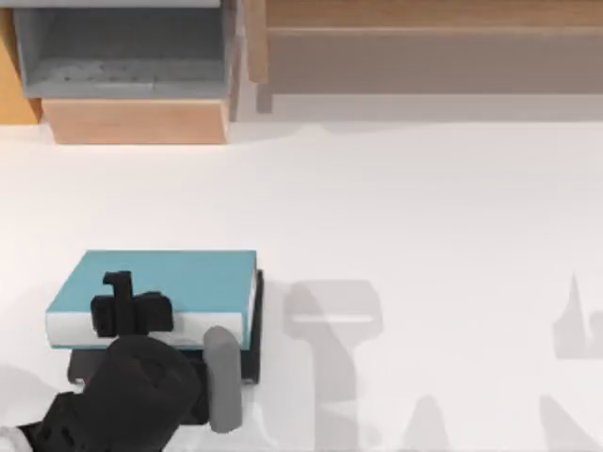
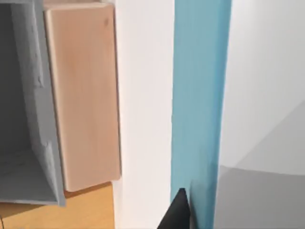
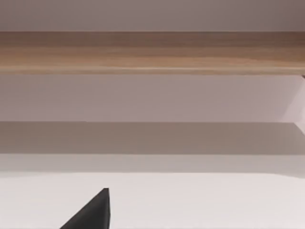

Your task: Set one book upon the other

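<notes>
Left arm's black wrist fills the near-left corner of the top view, with the left gripper [image 1: 127,306] sitting over the near edge of the light blue book [image 1: 174,281]. Jaws look clamped on the book at its white page edge: one finger lies on the cover, the other is hidden below, so grip looks closed on it but the lower contact can't be seen. A grey link of the arm stands just right of the wrist, against the book's near right corner.

Light blue book lies flat at the table's [image 1: 424,235] near left, long side running left-right. It sits over the black book [image 1: 254,330], which peeks out as a dark strip along the right side and near edge. Whether it rests fully on it or is held slightly above, cannot tell. No lettering on the black book can be seen.

Left wrist view: blue cover [image 2: 200,105] runs as a tall band, one dark fingertip [image 2: 177,210] at its edge, white table on the left, the book's white page edge on the right.

At the far left of the table stands a grey open box [image 1: 122,52] with a wooden front [image 1: 137,121]. A long wooden shelf [image 1: 424,42] runs along the far right.

Right wrist view: one dark fingertip [image 3: 93,212] over bare table, facing the wooden shelf [image 3: 152,52]. Right jaws' state: cannot tell.
</notes>
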